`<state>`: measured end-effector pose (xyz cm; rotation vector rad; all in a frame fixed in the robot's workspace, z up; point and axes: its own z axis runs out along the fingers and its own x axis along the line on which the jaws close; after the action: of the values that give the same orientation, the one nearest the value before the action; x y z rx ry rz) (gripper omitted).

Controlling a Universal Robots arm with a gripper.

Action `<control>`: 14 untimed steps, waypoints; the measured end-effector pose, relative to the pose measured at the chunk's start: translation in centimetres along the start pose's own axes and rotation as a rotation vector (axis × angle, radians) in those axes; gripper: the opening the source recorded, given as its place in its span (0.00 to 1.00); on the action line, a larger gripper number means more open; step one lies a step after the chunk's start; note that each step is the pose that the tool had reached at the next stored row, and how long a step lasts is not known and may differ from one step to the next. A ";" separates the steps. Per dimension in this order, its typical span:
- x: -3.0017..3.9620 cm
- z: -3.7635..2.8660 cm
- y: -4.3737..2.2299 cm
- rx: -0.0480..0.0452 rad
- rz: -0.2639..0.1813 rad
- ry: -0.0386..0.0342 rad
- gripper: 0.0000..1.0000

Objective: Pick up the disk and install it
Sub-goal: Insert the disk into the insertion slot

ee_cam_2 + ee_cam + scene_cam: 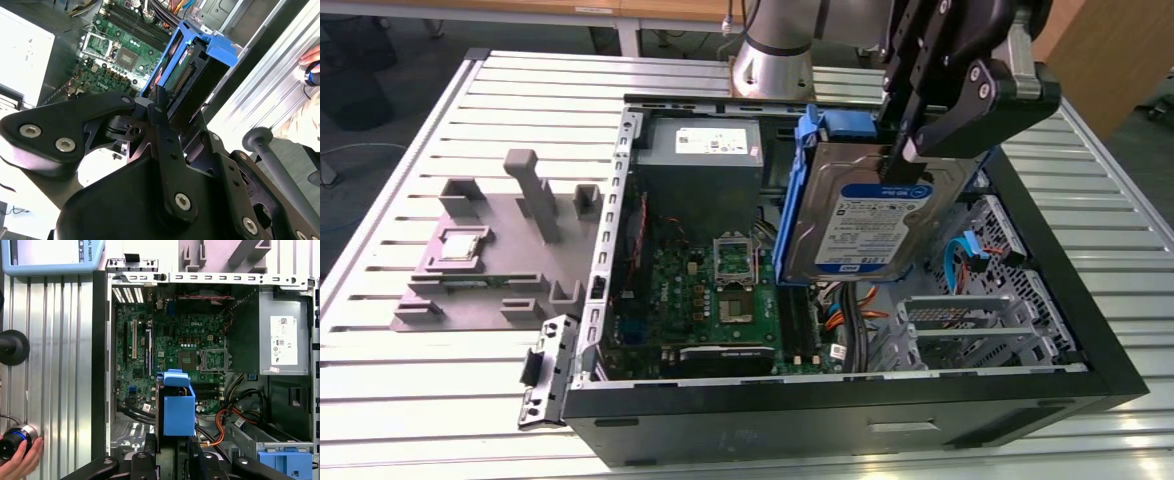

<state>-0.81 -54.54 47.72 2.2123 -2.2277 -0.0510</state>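
**Item:** disk [874, 225], a silver hard drive in a blue bracket [789, 190].
**Location:** held aloft on edge, label toward the exterior view. It hangs above the open computer case [1107, 375] on the slatted table [414, 400], between the motherboard [707, 290] and the metal drive cage [967, 320].
**End effector** [909, 152]: closed on the disk's upper edge, bearing its whole weight.
**Step (judged):** transfer; the disk is lifted but not yet seated.
**Requirement (judged):** bracket square to its bay and clear of the cables [853, 305].
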 end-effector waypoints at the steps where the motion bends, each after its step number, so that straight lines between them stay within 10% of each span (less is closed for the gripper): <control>1: 0.00 0.00 -0.06 0.0000 0.000 0.0000 0.35; 14: -0.01 -0.01 -1.03 0.0000 0.000 0.0000 0.35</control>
<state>0.21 -54.54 47.71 2.2124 -2.2277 -0.0511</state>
